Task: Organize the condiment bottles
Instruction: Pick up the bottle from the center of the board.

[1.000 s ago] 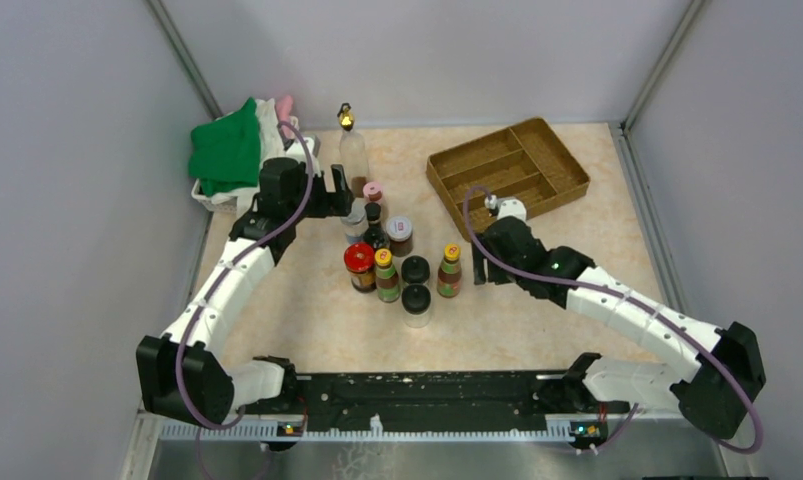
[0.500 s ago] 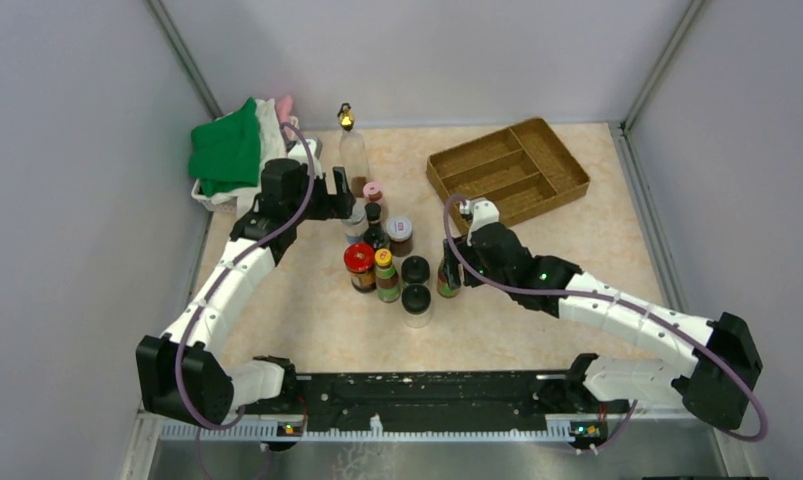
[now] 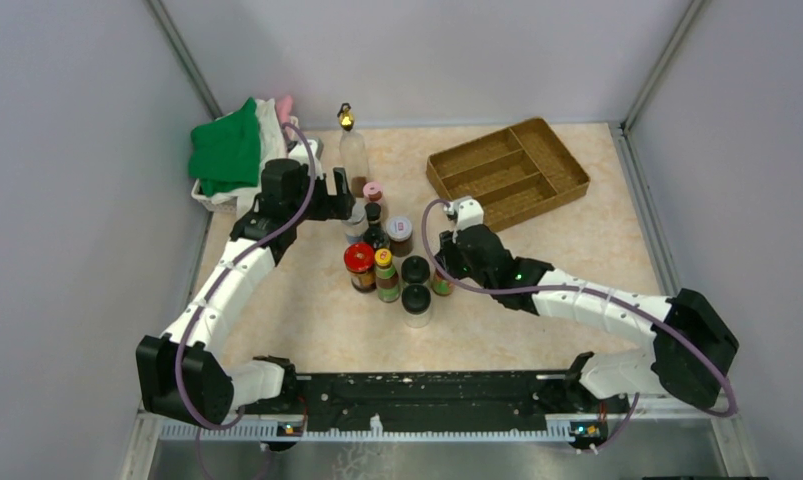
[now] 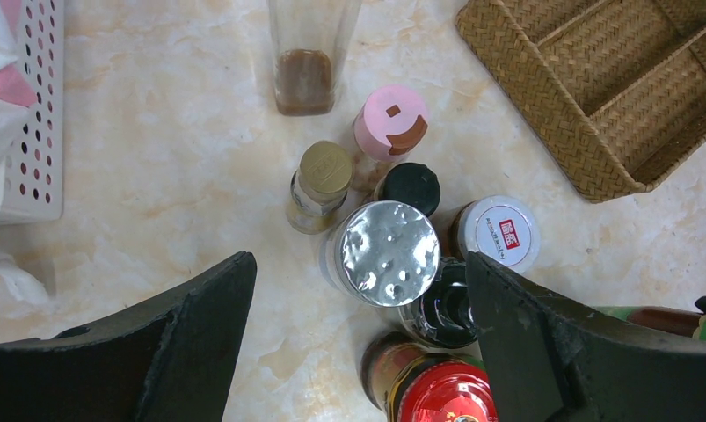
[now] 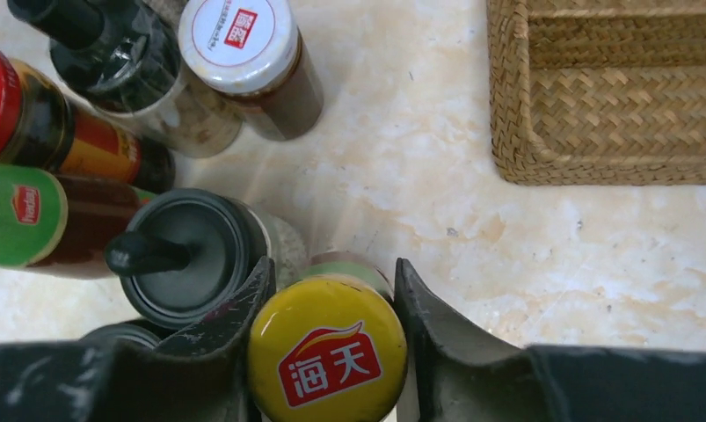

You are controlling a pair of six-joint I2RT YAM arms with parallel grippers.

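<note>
standing on the marbled beige desk (image 5: 507,255), just beside a black-lidded jar (image 5: 184,255) at the cluster's right edge, the yellow-capped sauce bottle (image 5: 327,352) is clamped by the right end effector (image 5: 331,268), that arm stretched low from the near right, wrist slanted. the left end effector (image 4: 358,259) hangs wide open over a silver foil-topped jar (image 4: 390,252), its arm reaching forward along the left side.

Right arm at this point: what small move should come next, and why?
Probably a short, straight lift. The right gripper has its fingers against both sides of the yellow-capped sauce bottle, so the grip looks made. The black-lidded round jar stands close beside it, so a sideways move could knock that jar.
</note>
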